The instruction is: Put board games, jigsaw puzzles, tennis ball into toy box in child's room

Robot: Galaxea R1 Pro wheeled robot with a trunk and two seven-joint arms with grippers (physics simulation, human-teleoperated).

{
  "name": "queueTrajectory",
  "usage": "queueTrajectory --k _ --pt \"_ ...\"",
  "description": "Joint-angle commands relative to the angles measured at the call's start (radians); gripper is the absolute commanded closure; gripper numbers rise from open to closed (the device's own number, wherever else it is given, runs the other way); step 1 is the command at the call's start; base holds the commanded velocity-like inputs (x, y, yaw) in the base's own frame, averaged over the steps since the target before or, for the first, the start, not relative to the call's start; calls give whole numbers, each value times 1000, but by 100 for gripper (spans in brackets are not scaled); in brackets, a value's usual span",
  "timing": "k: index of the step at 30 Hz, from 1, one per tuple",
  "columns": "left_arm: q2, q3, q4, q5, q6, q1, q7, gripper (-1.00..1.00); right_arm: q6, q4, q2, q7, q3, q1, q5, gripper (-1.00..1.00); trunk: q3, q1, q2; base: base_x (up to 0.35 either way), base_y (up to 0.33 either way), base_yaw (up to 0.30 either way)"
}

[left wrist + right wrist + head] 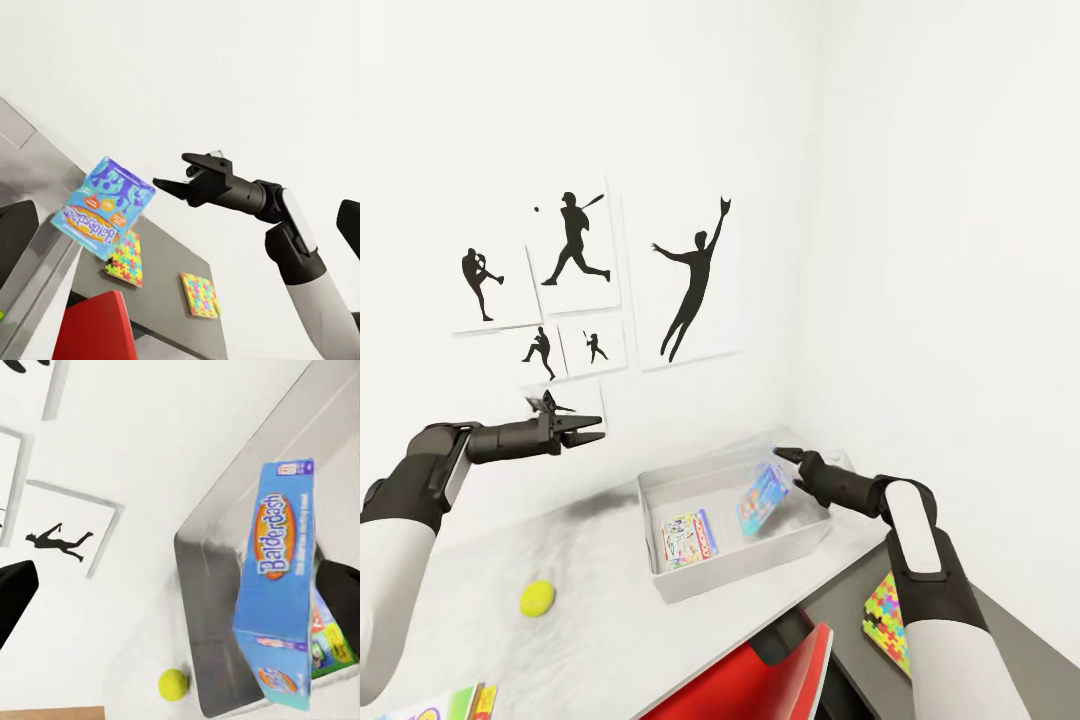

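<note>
The light-grey toy box (815,535) sits on the white table (590,560) near the wall corner. A white board game (688,540) lies flat inside it. A teal-blue board game (763,497) (105,208) (281,585) stands tilted over the box's inside, free of any finger. My right gripper (785,458) (169,180) hangs open just beside its upper end. My left gripper (585,430) is open and empty, raised above the table left of the toy box. The tennis ball (537,598) (173,684) rests on the table. Two jigsaw puzzles (125,259) (199,294) lie on the dark-grey lower section; one (888,625) appears in the head view.
A yellow-red-green board game (455,703) pokes in at the table's near left edge. A red chair (760,680) (97,330) stands under the table's front. White walls with black silhouette pictures (695,280) close off the back and right.
</note>
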Motion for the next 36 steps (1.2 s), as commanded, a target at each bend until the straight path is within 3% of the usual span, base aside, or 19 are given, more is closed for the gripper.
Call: queueTrajectory --k 1,36 --pt "0 0 0 0 11 0 -4 -100 5 -1 1 -8 -2 0 -9 -100 0 0 -1 0 0 0" --pt "0 0 0 -1 11 0 -4 -100 5 -2 0 -5 -1 0 -11 -100 0 0 -1 -5 0 0"
